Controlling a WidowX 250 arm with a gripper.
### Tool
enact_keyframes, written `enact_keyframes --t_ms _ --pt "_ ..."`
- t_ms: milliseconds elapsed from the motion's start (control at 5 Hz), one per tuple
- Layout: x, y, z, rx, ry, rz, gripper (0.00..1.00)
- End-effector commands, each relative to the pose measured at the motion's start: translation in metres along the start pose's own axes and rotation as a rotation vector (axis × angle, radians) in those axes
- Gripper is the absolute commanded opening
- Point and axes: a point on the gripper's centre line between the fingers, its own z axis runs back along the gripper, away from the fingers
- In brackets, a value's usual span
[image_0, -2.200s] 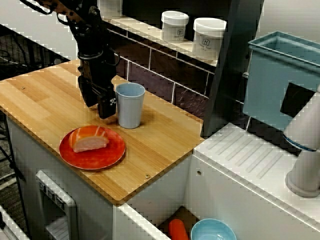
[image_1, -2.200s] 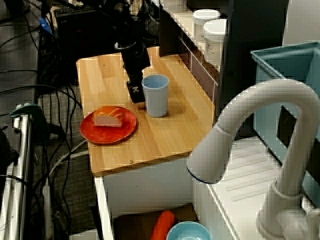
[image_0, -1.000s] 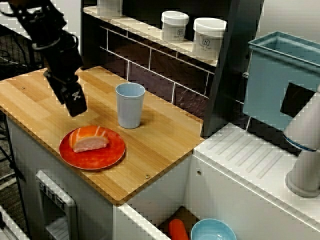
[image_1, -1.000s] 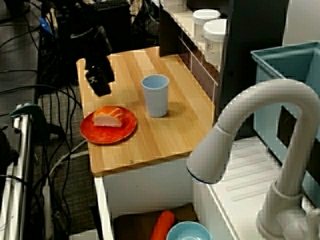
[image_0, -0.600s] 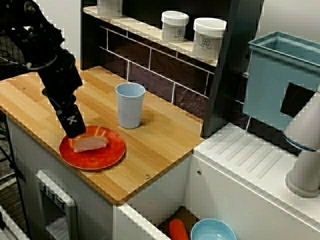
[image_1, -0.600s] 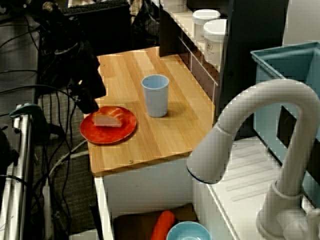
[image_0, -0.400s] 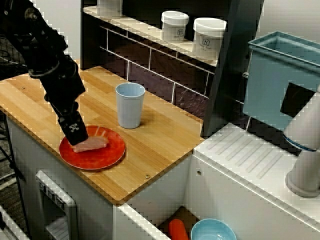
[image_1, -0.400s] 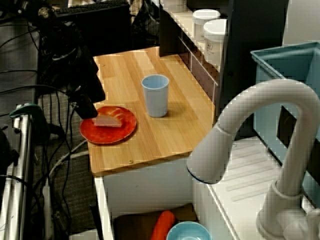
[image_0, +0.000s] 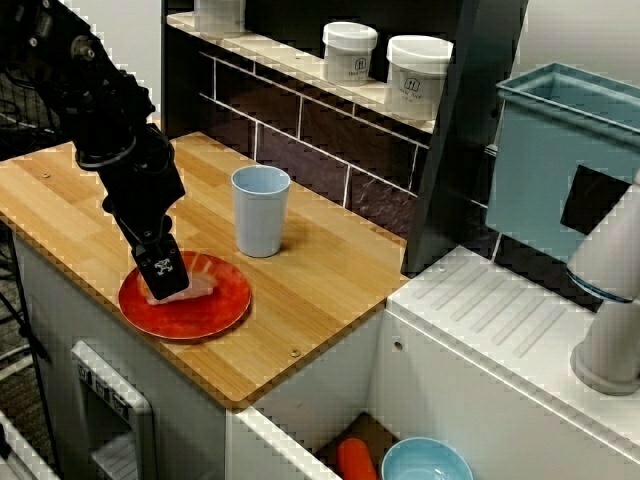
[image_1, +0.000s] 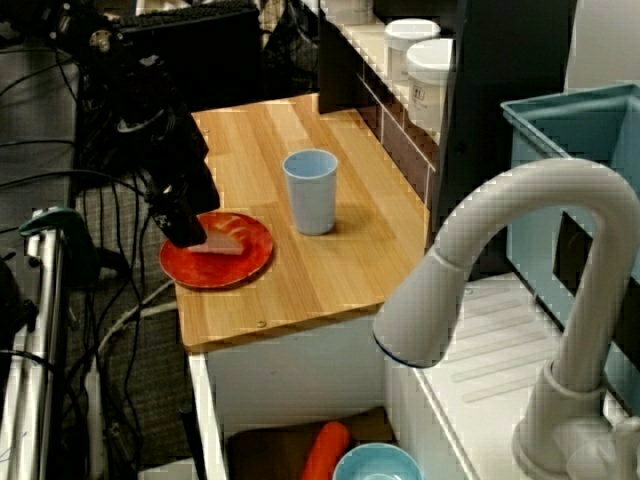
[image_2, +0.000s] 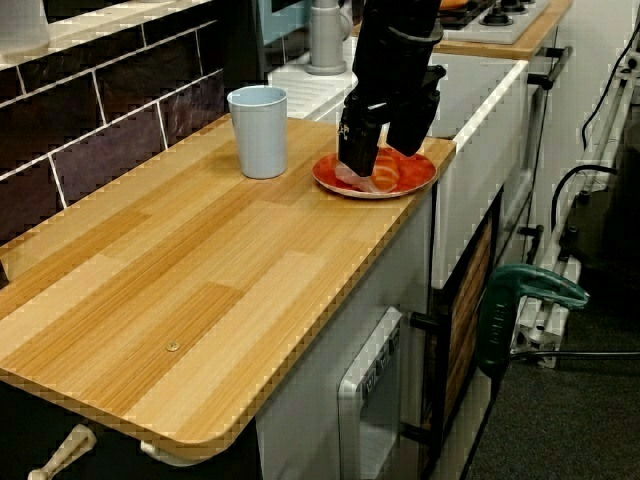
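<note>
The black pincer (image_0: 162, 277) is down on the left part of an orange-red plate (image_0: 218, 314), its tip on or right against a piece of salmon sushi (image_0: 203, 286) that lies there. In the view from the front of the worktop, the pincer covers the left end of the sushi, and only the pale right end shows past it. In the view past the tap, the pincer (image_1: 187, 233) stands at the plate's (image_1: 246, 268) left edge with the sushi (image_1: 226, 243) sticking out to its right. In the view along the worktop, the pincer (image_2: 362, 165) sits over the sushi (image_2: 386, 176), whose orange top shows beside the dark finger. The jaws are wide apart, not clamped on the sushi. The plate (image_2: 416, 179) lies near the front edge of the wooden worktop (image_0: 322, 290). A light blue cup (image_0: 260, 214) stands upright just behind the plate, close to it but not touching. Two white lidded jars (image_0: 417, 77) sit on the shelf above the dark tiles. A large white tap (image_1: 505, 255) fills the foreground of one view.
</note>
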Motion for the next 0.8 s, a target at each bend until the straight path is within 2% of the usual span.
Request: enact_keyframes --t_ms 0,200,400,600 --pt "0.0032 0.0099 -0.0052 0.021 -0.007 0.006 1.0" --pt "0.0027 0.0107 -0.0115 0.023 0.01 0.008 1.0" --pt "0.0007 0.0097 -0.0148 0.02 0.016 0.013 0.0" --pt "0.0008 0.0104 -0.0129 0.019 0.022 0.015 0.0"
